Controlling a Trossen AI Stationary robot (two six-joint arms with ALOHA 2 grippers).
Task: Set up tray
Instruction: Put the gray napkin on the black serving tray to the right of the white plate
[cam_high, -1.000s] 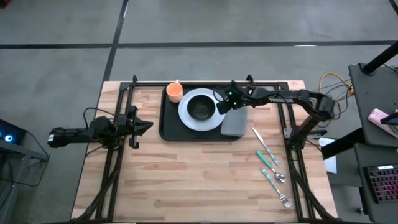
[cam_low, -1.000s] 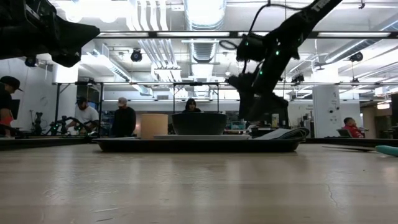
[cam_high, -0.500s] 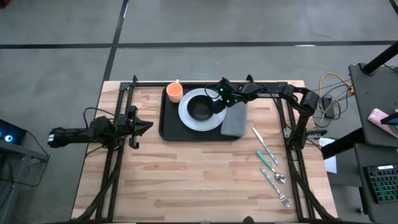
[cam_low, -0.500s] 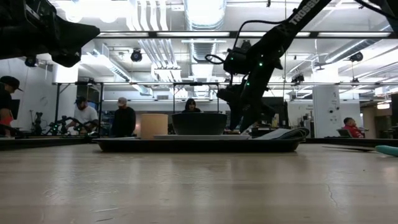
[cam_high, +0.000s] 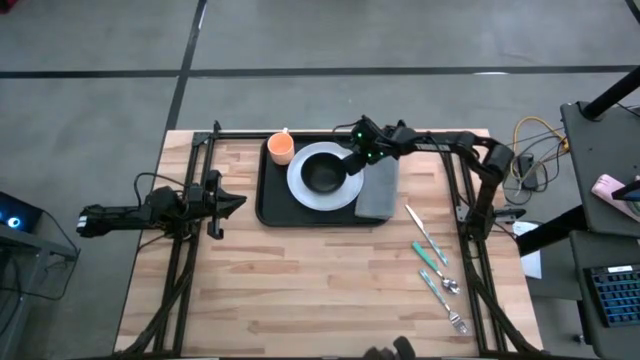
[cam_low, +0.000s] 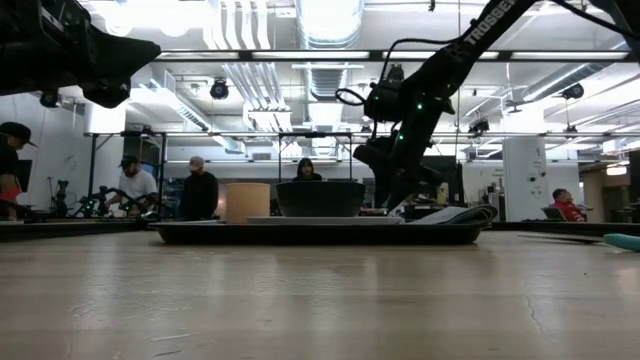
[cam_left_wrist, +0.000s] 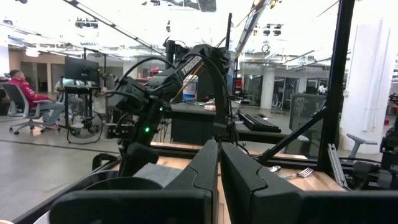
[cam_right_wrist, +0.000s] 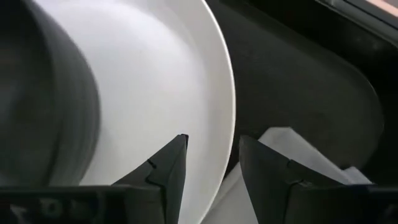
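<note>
**Tray layout with right tool over the plate rim**

Nearest on the wooden worktop (cam_high: 300, 290), to the right, three pieces of cutlery are laid out: a fork (cam_high: 452, 312), a spoon (cam_high: 438, 280) and a knife (cam_high: 424, 235), all outside the tray.

At mid depth, the left tool (cam_high: 232, 203) is parked above the worktop left of the tray, fingers clenched together with nothing between them, as confirmed in the left wrist view (cam_left_wrist: 219, 163).

Farther back, the black tray (cam_high: 270, 200) is located at the far centre of the worktop. On it are placed a white plate (cam_high: 305, 190) carrying a dark bowl (cam_high: 322, 176), an orange cup (cam_high: 281, 148) at the far left corner, and a grey folded napkin (cam_high: 376, 192) along the right side, just beside the plate.

The right tool (cam_high: 356, 162) is positioned over the plate's right edge, between bowl and napkin. In the right wrist view its fingers (cam_right_wrist: 166, 163) are parted, straddling the plate rim (cam_right_wrist: 225, 93); contact with the rim cannot be determined.

Beyond the worktop, several people (cam_low: 200, 190) are visible in the room.
</note>
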